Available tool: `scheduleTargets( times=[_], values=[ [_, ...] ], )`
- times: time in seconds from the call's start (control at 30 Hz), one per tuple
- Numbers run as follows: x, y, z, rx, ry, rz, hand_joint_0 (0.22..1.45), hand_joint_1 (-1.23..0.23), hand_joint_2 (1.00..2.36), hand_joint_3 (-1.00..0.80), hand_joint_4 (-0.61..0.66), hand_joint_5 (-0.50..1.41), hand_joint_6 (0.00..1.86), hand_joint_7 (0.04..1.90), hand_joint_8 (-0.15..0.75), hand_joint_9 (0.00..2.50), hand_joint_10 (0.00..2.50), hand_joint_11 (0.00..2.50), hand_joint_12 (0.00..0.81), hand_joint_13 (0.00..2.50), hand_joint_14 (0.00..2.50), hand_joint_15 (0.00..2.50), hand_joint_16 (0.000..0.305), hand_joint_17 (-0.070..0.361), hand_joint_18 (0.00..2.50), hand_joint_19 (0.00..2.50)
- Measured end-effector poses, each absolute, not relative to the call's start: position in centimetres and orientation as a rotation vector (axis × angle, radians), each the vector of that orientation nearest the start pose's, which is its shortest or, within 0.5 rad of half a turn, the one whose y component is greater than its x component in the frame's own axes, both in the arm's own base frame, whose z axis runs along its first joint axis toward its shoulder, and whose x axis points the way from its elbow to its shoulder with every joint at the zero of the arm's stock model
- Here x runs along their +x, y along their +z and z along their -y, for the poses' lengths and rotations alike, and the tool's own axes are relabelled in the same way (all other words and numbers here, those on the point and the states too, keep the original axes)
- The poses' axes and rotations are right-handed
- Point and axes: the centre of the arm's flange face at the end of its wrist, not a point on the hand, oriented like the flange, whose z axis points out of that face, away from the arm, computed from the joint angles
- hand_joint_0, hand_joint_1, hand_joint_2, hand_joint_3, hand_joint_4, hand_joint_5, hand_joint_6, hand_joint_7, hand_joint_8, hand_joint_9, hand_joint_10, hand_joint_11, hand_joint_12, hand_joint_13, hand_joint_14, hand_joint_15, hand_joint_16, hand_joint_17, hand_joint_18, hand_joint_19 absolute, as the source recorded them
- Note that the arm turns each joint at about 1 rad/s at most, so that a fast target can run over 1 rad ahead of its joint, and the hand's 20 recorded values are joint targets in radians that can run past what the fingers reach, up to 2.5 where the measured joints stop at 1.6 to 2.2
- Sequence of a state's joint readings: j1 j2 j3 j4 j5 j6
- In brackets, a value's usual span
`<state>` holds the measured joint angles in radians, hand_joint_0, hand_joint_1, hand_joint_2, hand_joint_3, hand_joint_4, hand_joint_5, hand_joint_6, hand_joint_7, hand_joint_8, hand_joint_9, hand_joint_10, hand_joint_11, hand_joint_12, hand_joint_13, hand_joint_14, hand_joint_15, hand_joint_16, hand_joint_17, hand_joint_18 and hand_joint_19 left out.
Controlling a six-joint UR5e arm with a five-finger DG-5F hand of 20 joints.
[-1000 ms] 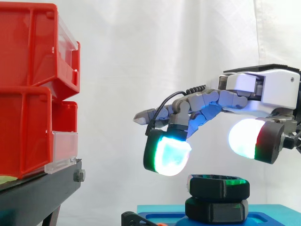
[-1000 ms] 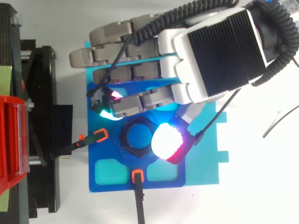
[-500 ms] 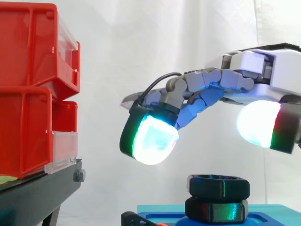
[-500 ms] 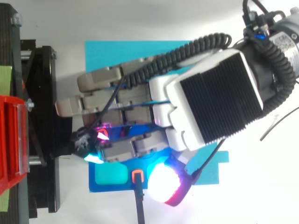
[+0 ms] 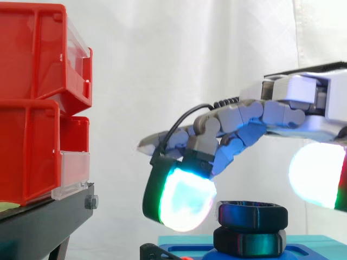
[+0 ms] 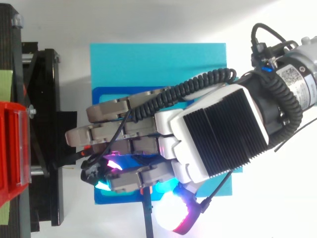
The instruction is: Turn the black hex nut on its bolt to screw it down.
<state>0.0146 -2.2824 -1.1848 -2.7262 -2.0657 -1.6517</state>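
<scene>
The black hex nut [image 5: 252,215] sits high on its bolt, above a second black hex piece [image 5: 249,241] on the blue fixture [image 5: 309,246]. My hand [image 5: 303,103] reaches in from the right and spans the nut from above, open. Its fingers droop on the left, with one glowing pad [image 5: 181,201] level with the nut and close beside it. The thumb pad [image 5: 320,174] hangs to the right, apart from the nut. In the top view my hand [image 6: 218,134] covers the nut, and the thumb pad [image 6: 173,218] is off the fixture's near edge.
Stacked red bins [image 5: 38,103] on a black stand [image 5: 43,222] are at the left, a short gap from the fingertips. The dark blue fixture rests on a cyan plate [image 6: 153,64]. A black clamp [image 6: 147,220] grips the fixture's edge.
The hand has shifted across the fixture until it covers the nut from above. It first rose, then came down, bringing the finger pad beside the nut. The thumb pad swung out to the right.
</scene>
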Motion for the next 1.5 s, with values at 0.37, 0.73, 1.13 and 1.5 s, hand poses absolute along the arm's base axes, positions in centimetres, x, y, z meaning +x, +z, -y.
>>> scheduleTargets(
  times=[0.37, 0.73, 1.13, 1.5],
  values=[
    [74.5, 26.1, 7.8, -0.454, 0.306, -1.42, 0.53, -0.22, 1.0, -0.5, 0.02, -0.05, 0.5, 1.24, 0.257, 0.73, 0.0, 0.0, 0.34, 0.29, 0.0, 0.0, 0.046, 0.103, 0.33, 0.3],
    [74.4, 26.1, 8.7, -0.45, 0.296, -1.418, 0.53, -0.22, 1.0, -0.5, 0.01, -0.04, 0.5, 1.32, 0.257, 0.72, 0.0, 0.0, 0.34, 0.29, 0.0, 0.0, 0.046, 0.103, 0.33, 0.31],
    [74.4, 26.3, 10.1, -0.445, 0.271, -1.399, 0.53, -0.22, 1.0, -0.5, 0.03, -0.05, 0.5, 1.31, 0.258, 0.72, 0.0, 0.0, 0.339, 0.29, 0.0, 0.0, 0.046, 0.103, 0.33, 0.3],
    [74.3, 26.4, 10.8, -0.445, 0.265, -1.395, 0.53, -0.22, 1.0, -0.5, 0.03, -0.05, 0.5, 1.3, 0.257, 0.71, 0.0, 0.0, 0.338, 0.29, 0.0, 0.0, 0.045, 0.102, 0.33, 0.3]
  ],
)
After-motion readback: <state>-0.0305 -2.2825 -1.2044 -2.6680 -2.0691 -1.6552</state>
